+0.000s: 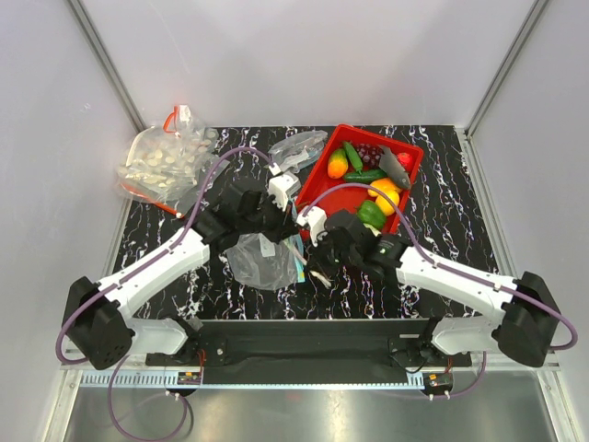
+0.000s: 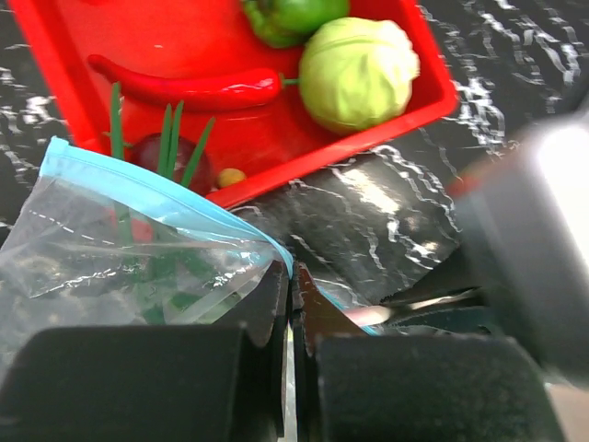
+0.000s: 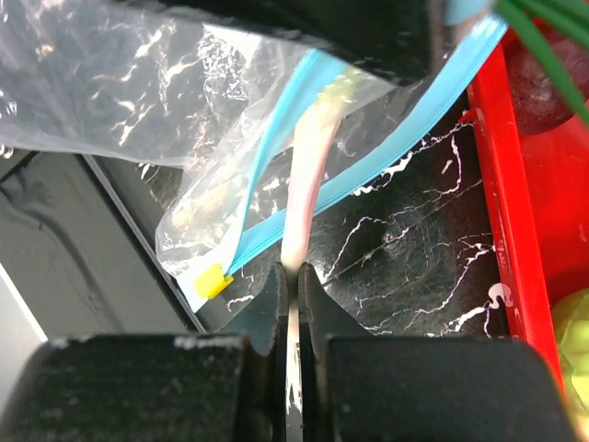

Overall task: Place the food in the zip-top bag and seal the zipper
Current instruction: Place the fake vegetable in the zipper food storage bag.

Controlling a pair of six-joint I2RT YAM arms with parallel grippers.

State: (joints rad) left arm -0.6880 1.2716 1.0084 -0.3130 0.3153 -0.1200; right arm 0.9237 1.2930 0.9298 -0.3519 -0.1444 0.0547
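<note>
A: Right, start with your left wrist view. Your left gripper [image 2: 292,287] has its fingers pressed together on the edge of the zip-top bag [image 2: 138,249], just where the zipper [image 2: 166,198] runs down into the fingertips.

B: Ahead of those fingers you have the red tray [image 2: 428,97], and the food is in it. The red chilli [image 2: 184,87] lies across the tray. The lime-green round cabbage [image 2: 359,74] sits just right of the chilli's stem end. The green bell pepper [image 2: 290,17] is beyond both, cut off by the frame.

A: Now your right wrist view. Your right gripper [image 3: 296,276] is clamped tight too, on the pale pinkish root end of a spring onion that rises straight up from between the fingers. The teal lines of the zipper fan out above them. A small yellow tab [image 3: 212,281] sits just left of the fingertips.

B: The tray's wall runs along the right of that gripper.

A: From above, your two grippers are close together over the middle of the black marbled table [image 1: 442,239]. The zip-top bag spreads on their near side, between your arms.

B: The tray lies beyond your right gripper. A clear bag of white pieces [image 1: 170,161] lies well beyond your left gripper, off to its left.
</note>
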